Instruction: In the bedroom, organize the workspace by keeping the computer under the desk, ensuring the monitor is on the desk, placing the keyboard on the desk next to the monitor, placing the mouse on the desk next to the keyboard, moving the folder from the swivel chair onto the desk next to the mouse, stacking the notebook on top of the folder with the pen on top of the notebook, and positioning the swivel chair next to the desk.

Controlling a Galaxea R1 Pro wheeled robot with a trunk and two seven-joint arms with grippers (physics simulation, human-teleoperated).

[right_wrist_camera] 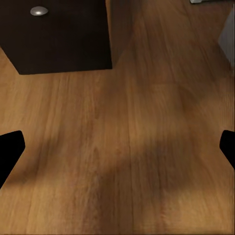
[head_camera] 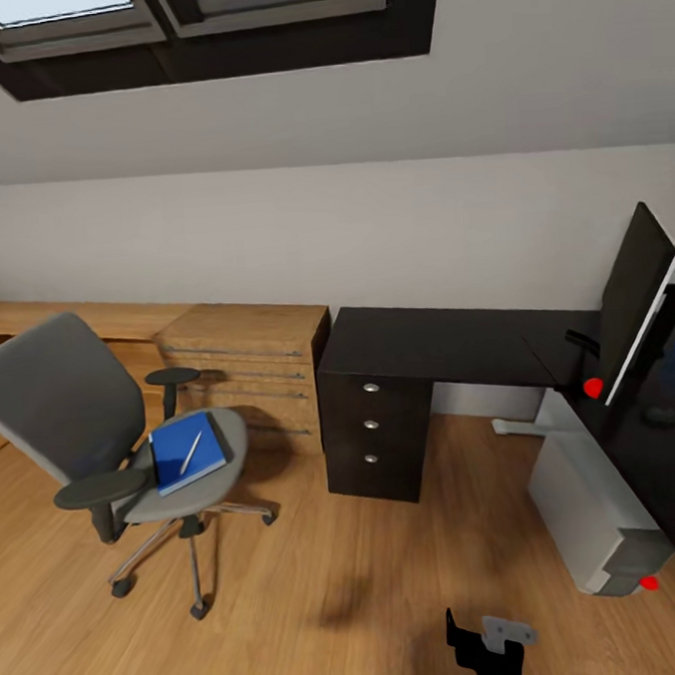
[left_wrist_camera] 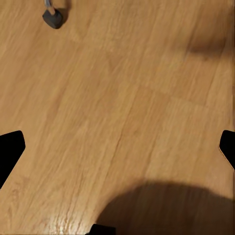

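Observation:
The grey swivel chair [head_camera: 84, 433] stands on the wood floor at the left, apart from the desk [head_camera: 448, 346]. On its seat lies the blue folder [head_camera: 188, 452] with the silvery pen [head_camera: 192, 452] on top. The monitor [head_camera: 635, 299] stands tilted on the desk's right wing, and a small dark rounded shape beside it may be the mouse [head_camera: 664, 415]. Under that wing sits the pale computer [head_camera: 598, 511]. The notebook and keyboard are out of view. My left gripper [left_wrist_camera: 117, 152] and right gripper [right_wrist_camera: 117, 149] both hang open over bare floor.
A black drawer unit [head_camera: 375, 430] [right_wrist_camera: 54, 34] stands under the desk's left end, with an oak chest of drawers [head_camera: 250, 373] next to it. A chair caster [left_wrist_camera: 53, 18] shows in the left wrist view. A black and grey robot part [head_camera: 486, 648] juts in low.

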